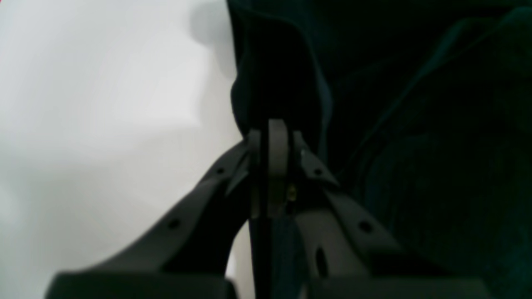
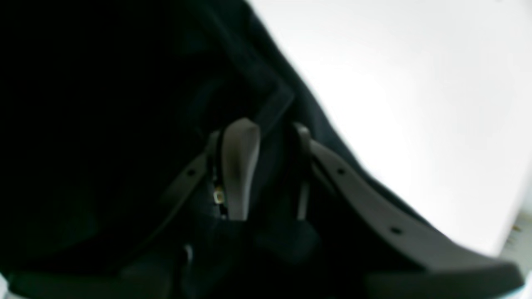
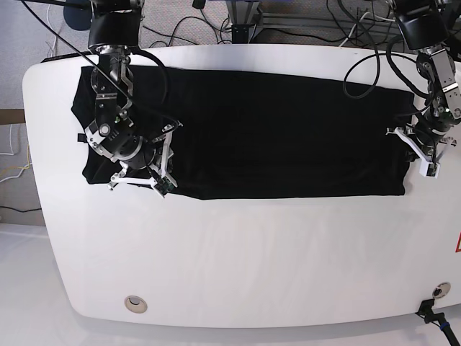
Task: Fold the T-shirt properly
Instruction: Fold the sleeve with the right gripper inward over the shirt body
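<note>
T-shirt (image 3: 274,137) lies flat, long side running left to right across the table (image 3: 238,259). Left gripper (image 1: 270,128) pinches its edge tight. Right gripper (image 2: 262,133) moves above the shirt, part open.

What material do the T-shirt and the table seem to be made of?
T-shirt: soft black cloth with a matte finish, probably knit; it lies limp and shows folds and a stitched hem in the wrist views. Table: hard, smooth white surface with a slight sheen, perhaps laminate or painted board; the exact material cannot be told.
</note>
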